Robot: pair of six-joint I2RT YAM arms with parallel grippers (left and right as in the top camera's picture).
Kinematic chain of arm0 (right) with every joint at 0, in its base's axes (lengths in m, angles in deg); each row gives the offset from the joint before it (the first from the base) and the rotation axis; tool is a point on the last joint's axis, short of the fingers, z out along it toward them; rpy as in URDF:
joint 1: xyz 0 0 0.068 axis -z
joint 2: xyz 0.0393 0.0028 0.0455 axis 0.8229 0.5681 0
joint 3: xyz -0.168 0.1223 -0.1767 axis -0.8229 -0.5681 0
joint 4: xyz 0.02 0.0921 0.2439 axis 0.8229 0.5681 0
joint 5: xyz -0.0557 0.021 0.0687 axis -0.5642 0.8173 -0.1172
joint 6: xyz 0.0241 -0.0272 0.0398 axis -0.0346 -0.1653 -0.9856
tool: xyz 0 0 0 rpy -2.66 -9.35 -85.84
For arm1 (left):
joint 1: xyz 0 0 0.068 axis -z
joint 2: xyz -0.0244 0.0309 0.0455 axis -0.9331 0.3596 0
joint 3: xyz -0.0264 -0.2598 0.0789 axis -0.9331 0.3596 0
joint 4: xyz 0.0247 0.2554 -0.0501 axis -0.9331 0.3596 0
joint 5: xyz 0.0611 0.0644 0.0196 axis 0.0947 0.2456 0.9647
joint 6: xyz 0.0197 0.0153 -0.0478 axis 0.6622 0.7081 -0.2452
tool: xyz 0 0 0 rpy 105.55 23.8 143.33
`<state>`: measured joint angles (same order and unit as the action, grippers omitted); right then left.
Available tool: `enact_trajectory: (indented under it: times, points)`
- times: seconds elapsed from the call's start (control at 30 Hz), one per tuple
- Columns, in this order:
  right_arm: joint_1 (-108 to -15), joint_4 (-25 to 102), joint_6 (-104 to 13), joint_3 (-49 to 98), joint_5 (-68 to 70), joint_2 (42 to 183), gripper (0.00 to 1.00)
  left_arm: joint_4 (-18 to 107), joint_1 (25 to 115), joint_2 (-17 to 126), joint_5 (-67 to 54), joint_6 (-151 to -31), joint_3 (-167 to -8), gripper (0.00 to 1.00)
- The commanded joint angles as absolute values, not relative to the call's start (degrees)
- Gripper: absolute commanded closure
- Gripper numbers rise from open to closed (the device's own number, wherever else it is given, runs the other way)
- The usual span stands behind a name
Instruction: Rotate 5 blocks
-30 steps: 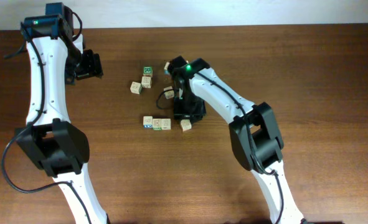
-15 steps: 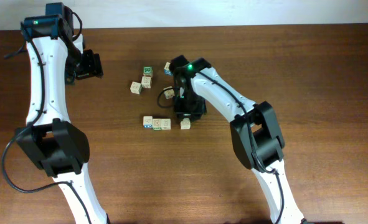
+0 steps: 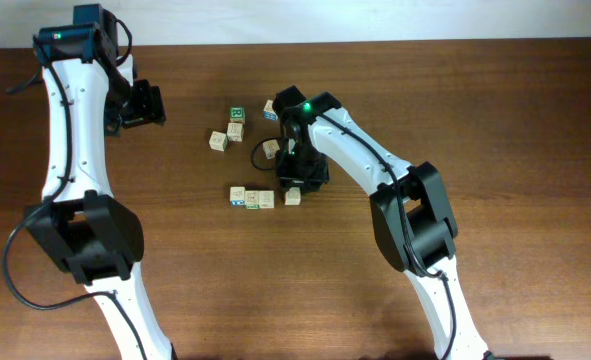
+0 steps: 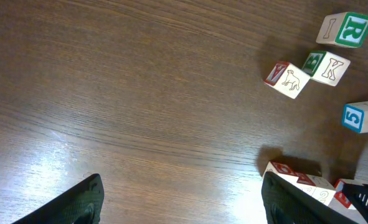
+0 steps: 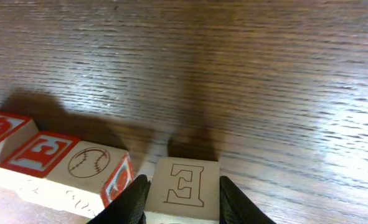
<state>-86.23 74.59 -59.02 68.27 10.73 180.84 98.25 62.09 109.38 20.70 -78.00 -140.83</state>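
Only the right wrist view shows right hand [image 5: 182,198] clamped on E block [image 5: 185,182], left hand [image 4: 180,200] spread apart.

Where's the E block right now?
The pale wooden cube with an outlined E sits between the right end effector fingers, just right of the three-block row in the overhead view.
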Motion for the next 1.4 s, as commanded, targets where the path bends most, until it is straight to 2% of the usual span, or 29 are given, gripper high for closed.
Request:
enact_trajectory:
  times: [0.0,0.37,0.47,0.57,0.7,0.77,0.83,0.9,0.93,1.0,1.1,1.17,1.37]
  points:
    - [-86.7,74.4,-59.5,68.0,12.5,181.6,0.64,98.3,62.2,109.7,20.7,-77.9,-141.8,0.21]
    - [-86.5,76.7,-57.8,71.2,14.1,181.2,0.55,98.3,62.2,109.7,20.7,-77.9,-141.8,0.22]
    - [-86.4,79.3,-56.0,75.9,10.0,181.1,0.54,98.3,62.2,109.7,20.7,-77.9,-141.8,0.22]
    - [-86.5,78.8,-51.3,81.0,4.9,181.1,0.47,98.3,62.2,109.7,20.7,-77.9,-141.8,0.21]
    - [-86.6,68.0,-44.4,82.1,-3.3,181.7,0.35,98.1,62.2,109.7,20.6,-77.9,-141.8,0.22]
    - [-86.6,63.2,-41.5,82.1,-3.1,182.8,0.3,98.1,62.2,109.7,20.6,-77.9,-141.8,0.22]
    - [-87.1,60.3,-39.8,82.1,-2.5,184.0,0.21,98.1,62.2,109.7,20.7,-77.9,-141.8,0.21]
    - [-88.0,59.4,-39.5,82.1,-2.6,185.3,0.21,98.1,62.2,109.7,20.7,-77.9,-141.8,0.21]
    - [-88.4,59.1,-39.5,82.1,-2.8,185.9,0.22,98.1,62.2,109.7,20.7,-77.9,-141.8,0.21]
    - [-89.1,58.1,-39.8,82.1,-3.6,187.8,0.37,98.1,62.2,109.7,20.7,-77.9,-141.8,0.21]
    - [-89.5,56.9,-42.8,82.1,-8.5,188.6,0.48,98.6,62.2,109.7,20.7,-77.9,-141.8,0.22]
    - [-89.4,57.3,-42.8,82.1,-9.3,188.6,0.65,98.6,62.2,109.7,20.7,-77.9,-141.8,0.21]
    - [-89.2,62.3,-44.9,82.1,-9.0,188.1,0.66,98.6,62.2,109.7,20.7,-77.9,-141.8,0.21]
